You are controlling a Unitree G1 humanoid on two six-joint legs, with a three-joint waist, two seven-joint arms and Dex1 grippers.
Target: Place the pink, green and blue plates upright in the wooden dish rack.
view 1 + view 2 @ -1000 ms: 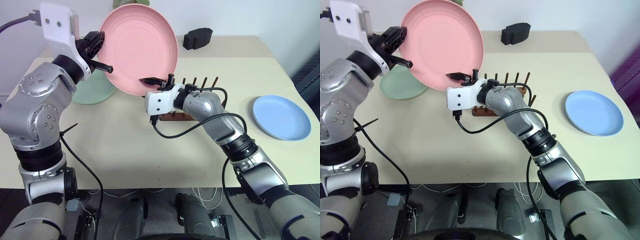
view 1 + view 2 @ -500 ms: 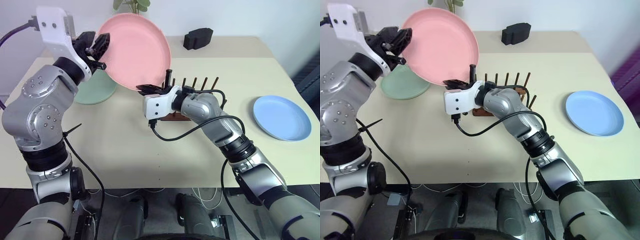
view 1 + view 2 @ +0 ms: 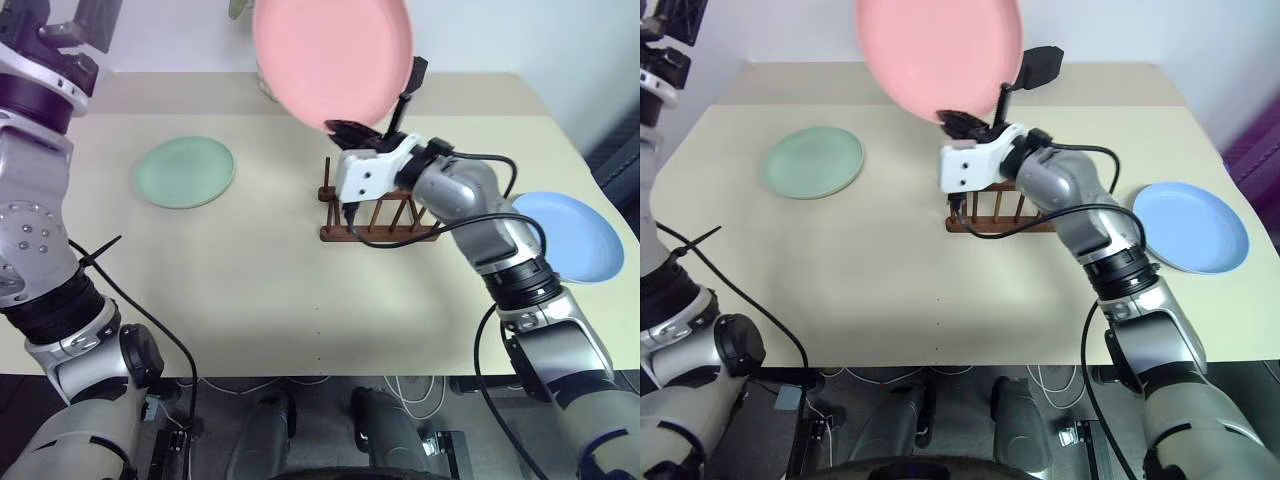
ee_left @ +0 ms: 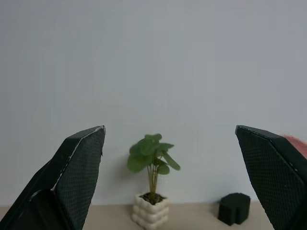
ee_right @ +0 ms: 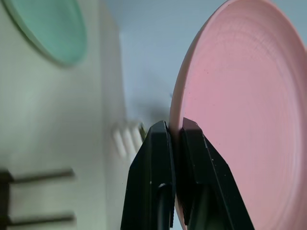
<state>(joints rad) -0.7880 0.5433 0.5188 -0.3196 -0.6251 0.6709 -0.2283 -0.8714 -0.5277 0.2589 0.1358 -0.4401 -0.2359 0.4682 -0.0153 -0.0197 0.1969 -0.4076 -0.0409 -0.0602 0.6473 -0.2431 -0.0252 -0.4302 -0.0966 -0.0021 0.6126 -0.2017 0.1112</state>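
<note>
Right gripper (image 5: pixel 174 132) clamped on the lower rim of the round salmon-pink matte plate (image 3: pixel 332 55), 2 black fingers (image 5: pixel 154 158) pinching the edge from both sides. Pink plate held upright and slightly tilted in the air, above and just behind the small dark brown wooden dish rack with thin upright pegs (image 3: pixel 378 218), not touching it. Rack standing empty near the middle of the cream tabletop (image 3: pixel 250 290). Round mint-green matte plate (image 3: pixel 184 171) lying flat on the table, well apart from the rack on the robot's left. Round light-blue matte plate (image 3: pixel 568 235) lying flat near the table's right edge, partly hidden by the right forearm. Left gripper (image 4: pixel 170 167) raised high on the left, its 2 textured black fingers (image 4: pixel 79 167) spread wide with nothing between them, facing a pale wall, a small green potted plant in a knobbly white pot (image 4: pixel 151 191) and a black lumpy block (image 4: pixel 234 208) at the table's far edge
</note>
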